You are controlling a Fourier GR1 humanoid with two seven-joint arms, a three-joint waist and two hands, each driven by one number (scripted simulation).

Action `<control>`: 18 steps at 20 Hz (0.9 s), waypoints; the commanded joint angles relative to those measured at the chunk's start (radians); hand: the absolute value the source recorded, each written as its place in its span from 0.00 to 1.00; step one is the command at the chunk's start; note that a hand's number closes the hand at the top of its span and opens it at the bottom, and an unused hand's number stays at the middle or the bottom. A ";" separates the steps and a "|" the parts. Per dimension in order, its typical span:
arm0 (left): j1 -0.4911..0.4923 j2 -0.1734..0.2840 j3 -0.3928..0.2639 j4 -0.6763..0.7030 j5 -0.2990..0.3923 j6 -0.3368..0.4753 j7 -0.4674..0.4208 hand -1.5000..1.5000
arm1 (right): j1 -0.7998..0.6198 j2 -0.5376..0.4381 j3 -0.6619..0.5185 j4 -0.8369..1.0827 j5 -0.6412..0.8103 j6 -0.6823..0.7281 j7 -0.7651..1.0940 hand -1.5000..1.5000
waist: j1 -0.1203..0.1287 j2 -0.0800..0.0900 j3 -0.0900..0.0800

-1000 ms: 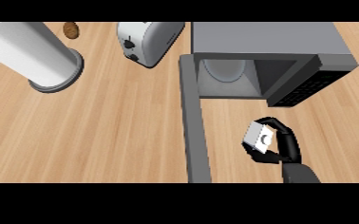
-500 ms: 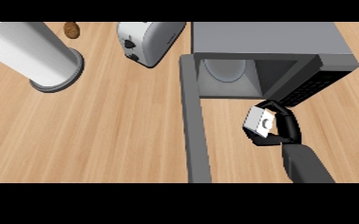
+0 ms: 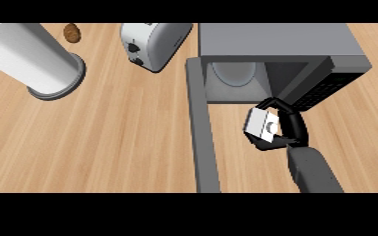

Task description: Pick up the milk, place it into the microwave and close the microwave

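We have the milk [image 3: 261, 124] clamped in our right hand [image 3: 284, 130], fingers and thumb curled round the small white carton, and it is held just in front of the microwave [image 3: 275, 40] mouth, above the tabletop [image 3: 125, 130]. Our left hand shows nowhere in the head view, so we say nothing of its state. By our reading, the pick-up is done and we are in the carrying step: the carton is not yet inside the cavity.

The next move, as we judge it, calls for pushing the carton forward and a little to the left, into the opening where the pale turntable [image 3: 235, 72] shows, then letting go and drawing the hand clear before swinging the door.

The microwave door [image 3: 202, 130] stands wide open, seen edge-on as a long grey bar running toward us just left of the hand. It walls in our left side, so room lies only straight ahead. On the right, the dark control panel [image 3: 325, 87] sits close beside the fingers and is the edge we would most likely clip. The toaster [image 3: 153, 44], the white cylinder [image 3: 37, 60] and a small brown thing [image 3: 71, 32] stand well apart beyond the door
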 commanded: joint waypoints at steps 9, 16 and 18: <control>-0.026 -0.012 0.028 -0.032 0.018 -0.009 0.032 0.00 | -0.184 0.046 0.011 -0.126 0.038 -0.153 0.294 1.00 | 0.014 0.006 0.001; 0.004 0.001 0.068 -0.044 0.064 -0.022 0.049 0.00 | -0.378 0.026 0.032 0.013 0.176 -0.309 0.405 1.00 | 0.037 0.011 0.001; -0.037 0.049 0.090 0.081 0.063 -0.079 0.010 0.00 | -0.420 0.058 0.046 0.076 0.201 -0.341 0.405 1.00 | 0.030 0.010 0.001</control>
